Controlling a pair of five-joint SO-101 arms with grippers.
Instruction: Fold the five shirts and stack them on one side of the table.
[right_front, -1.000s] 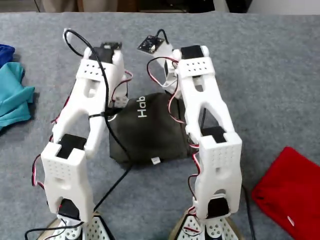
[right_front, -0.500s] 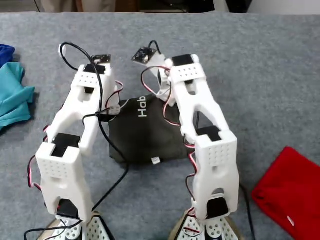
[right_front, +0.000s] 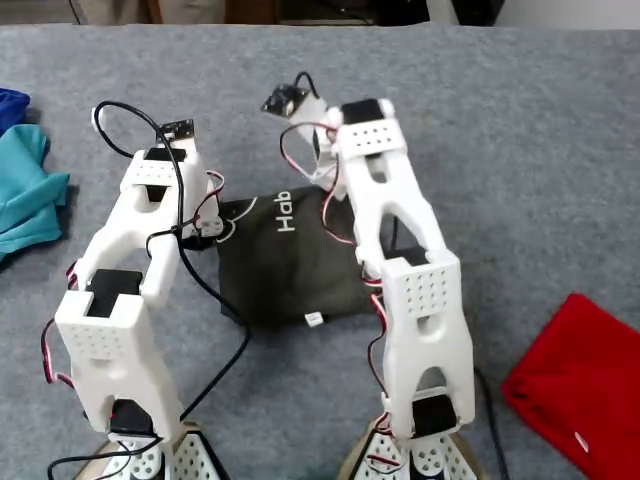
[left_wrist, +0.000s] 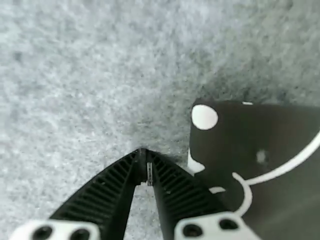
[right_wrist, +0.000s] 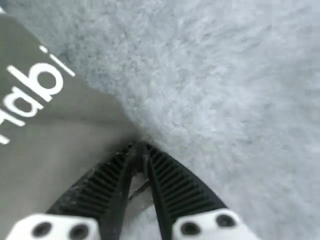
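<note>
A dark folded shirt (right_front: 290, 265) with white print lies on the grey table between my two arms. In the left wrist view my left gripper (left_wrist: 145, 156) is shut, its tips on bare table just beside the shirt's printed edge (left_wrist: 260, 165). The high view puts that gripper (right_front: 210, 218) at the shirt's far left corner. My right gripper (right_wrist: 143, 148) is shut with its tips right at the shirt's border (right_wrist: 55, 120); whether fabric is pinched cannot be told. From above it (right_front: 332, 190) sits at the shirt's far right corner, mostly under the arm.
A teal shirt (right_front: 25, 195) and a blue one (right_front: 10, 105) lie crumpled at the left edge. A red shirt (right_front: 580, 385) lies at the near right. The grey table (right_front: 530, 150) has free room on the far right. Cables hang off both arms.
Both arms have swung leftward over the last second, the left one also drawing back toward its base. The dark shirt has stayed nearly where it was.
</note>
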